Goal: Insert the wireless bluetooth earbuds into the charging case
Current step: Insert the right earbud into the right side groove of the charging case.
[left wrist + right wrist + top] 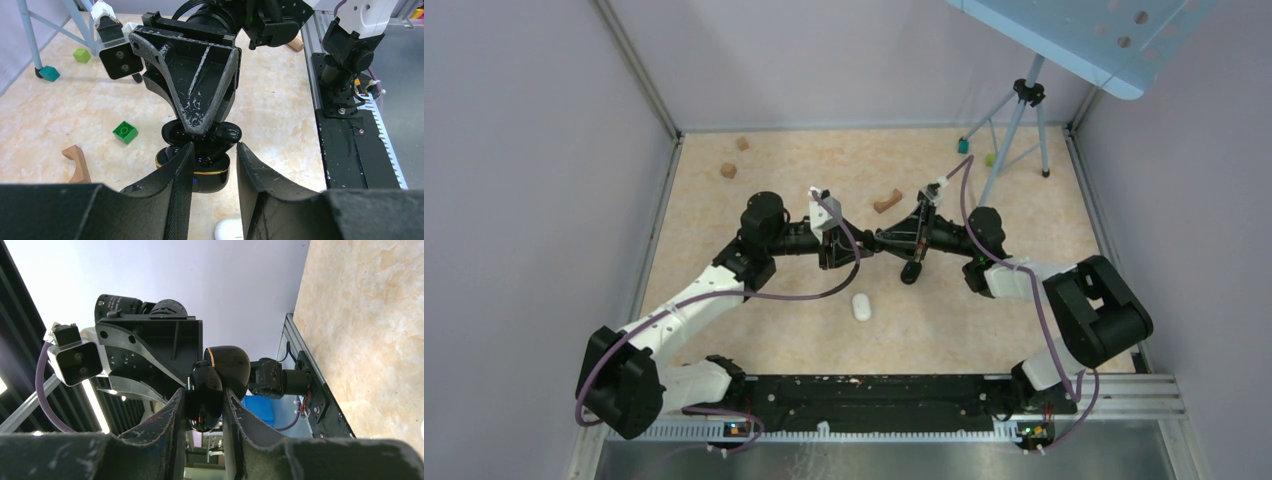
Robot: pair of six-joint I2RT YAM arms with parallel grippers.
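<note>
Right gripper (204,392) clamped on black case (210,181), lid (231,365) open, contents unclear, left gripper (215,146) parted, empty, just beside case

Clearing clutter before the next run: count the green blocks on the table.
2. A light green cube sits by the tripod legs; a darker green studded brick lies near the wooden arch. The arms may hide others; the teal block is left out.

Grey walls (534,150), beige marbled tabletop (944,335), tripod (1029,93)
</note>
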